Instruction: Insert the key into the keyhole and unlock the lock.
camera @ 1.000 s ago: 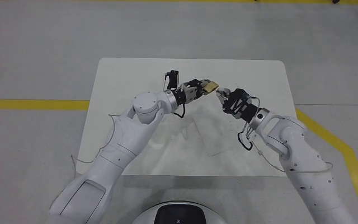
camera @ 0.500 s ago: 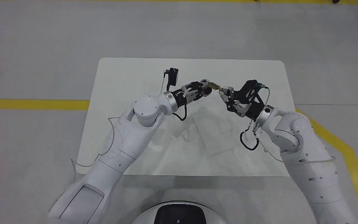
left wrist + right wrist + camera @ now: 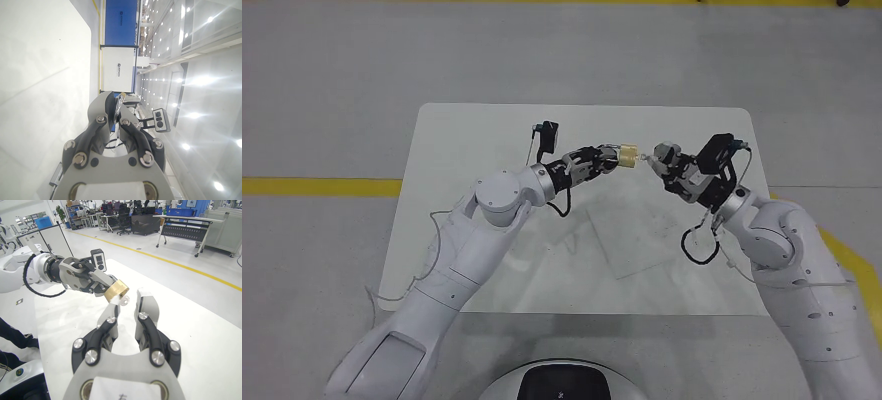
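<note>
now that the right gripper (image 3: 129,297) has let go and eased back right, fingers spread, the key (image 3: 125,300) stays seated in the lock (image 3: 116,290); left gripper (image 3: 117,108) clenches the lock above the table's (image 3: 492,130) far middle; turning likely remains.

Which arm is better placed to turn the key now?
Right. The left gripper is shut on the lock, so it is busy. The right gripper is open, with the key sticking out of the lock between its jaws. It likely only needs to close and twist.
</note>
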You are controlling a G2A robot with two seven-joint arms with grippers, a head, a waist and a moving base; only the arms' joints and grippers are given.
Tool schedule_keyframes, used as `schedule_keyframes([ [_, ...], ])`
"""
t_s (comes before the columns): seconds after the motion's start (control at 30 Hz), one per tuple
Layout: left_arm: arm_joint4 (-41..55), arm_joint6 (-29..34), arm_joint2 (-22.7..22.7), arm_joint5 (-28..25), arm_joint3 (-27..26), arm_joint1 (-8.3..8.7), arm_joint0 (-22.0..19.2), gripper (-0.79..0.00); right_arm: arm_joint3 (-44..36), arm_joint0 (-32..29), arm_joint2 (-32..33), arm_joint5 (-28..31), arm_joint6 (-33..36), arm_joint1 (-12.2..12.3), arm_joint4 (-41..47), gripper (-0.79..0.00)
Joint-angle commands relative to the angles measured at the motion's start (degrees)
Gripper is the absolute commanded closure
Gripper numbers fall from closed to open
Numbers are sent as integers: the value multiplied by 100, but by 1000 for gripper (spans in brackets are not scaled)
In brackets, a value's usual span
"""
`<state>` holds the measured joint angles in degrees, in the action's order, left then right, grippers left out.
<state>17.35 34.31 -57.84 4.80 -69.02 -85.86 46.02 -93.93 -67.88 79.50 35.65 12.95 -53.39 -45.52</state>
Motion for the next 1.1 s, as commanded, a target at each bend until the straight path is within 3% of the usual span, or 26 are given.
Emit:
schedule_keyframes([
  [0.0,2,27,-15,23,14,3,-11,0,35,-25,100,-49,-51,5,27,-785],
  [0.27,-526,660,73,681,187,87,-152,0,54,-144,404,62,-278,29,192,-785],
  [0.47,-1920,1372,790,1413,496,112,-511,0,54,-144,404,62,-278,29,192,-785],
  [0.63,-2116,1608,1128,1485,789,32,-708,0,54,-144,404,62,-278,29,192,-785],
  [0.9,-2302,1552,1179,1517,1084,18,-799,0,54,-144,404,62,-278,29,192,-785],
  [0.97,-2347,1586,1179,1567,1083,28,-782,-348,54,-144,404,62,-278,29,192,-785],
  [1.03,-2370,1589,1175,1603,1063,33,-756,-785,54,-144,404,62,-278,29,192,-785],
  [1.07,-2376,1594,1173,1621,1052,35,-744,-785,54,-144,404,62,-278,29,192,-785],
])
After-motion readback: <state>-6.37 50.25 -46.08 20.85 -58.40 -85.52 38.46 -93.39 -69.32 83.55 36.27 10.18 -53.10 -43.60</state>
